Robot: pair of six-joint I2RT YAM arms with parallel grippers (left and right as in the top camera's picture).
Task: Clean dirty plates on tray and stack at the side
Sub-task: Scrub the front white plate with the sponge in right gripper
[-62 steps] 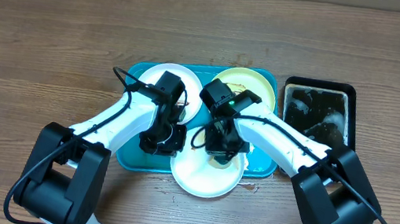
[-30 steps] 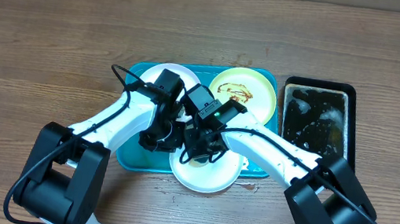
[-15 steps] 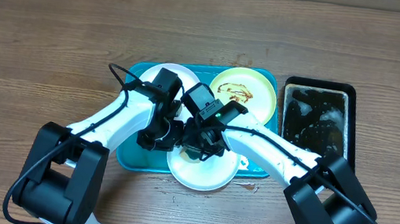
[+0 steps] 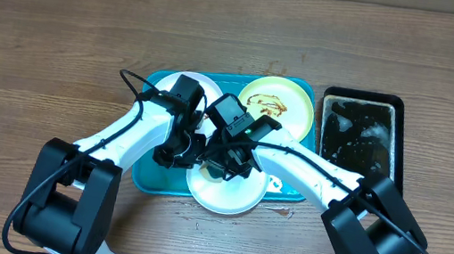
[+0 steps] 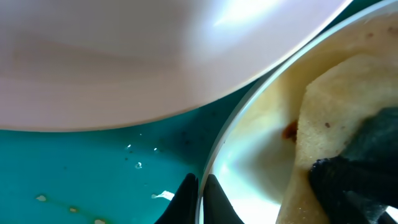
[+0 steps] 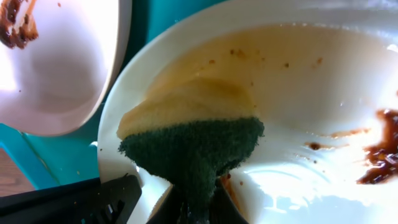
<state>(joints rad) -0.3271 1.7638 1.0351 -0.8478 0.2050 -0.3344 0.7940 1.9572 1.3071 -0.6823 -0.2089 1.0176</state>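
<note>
Left claw [image 5: 200, 200] is pressed together on the rim of the front plate [image 5: 261, 118], and we see it pinching that white edge. Right claw [image 6: 194, 202] is pinching the sponge [image 6: 193, 118], green scourer in the jaws and yellow foam against the same plate. Brown sauce [image 6: 380, 158] sits at the sponge's three o'clock. That plate lies at six o'clock on the tray [image 4: 146, 173], overhanging its rim. We've got a second white plate [image 4: 200, 81] at eleven o'clock and the smeared yellow plate [image 4: 275, 107] at one o'clock. Black tray [image 4: 359, 133] lies just beside, at three o'clock.
</note>
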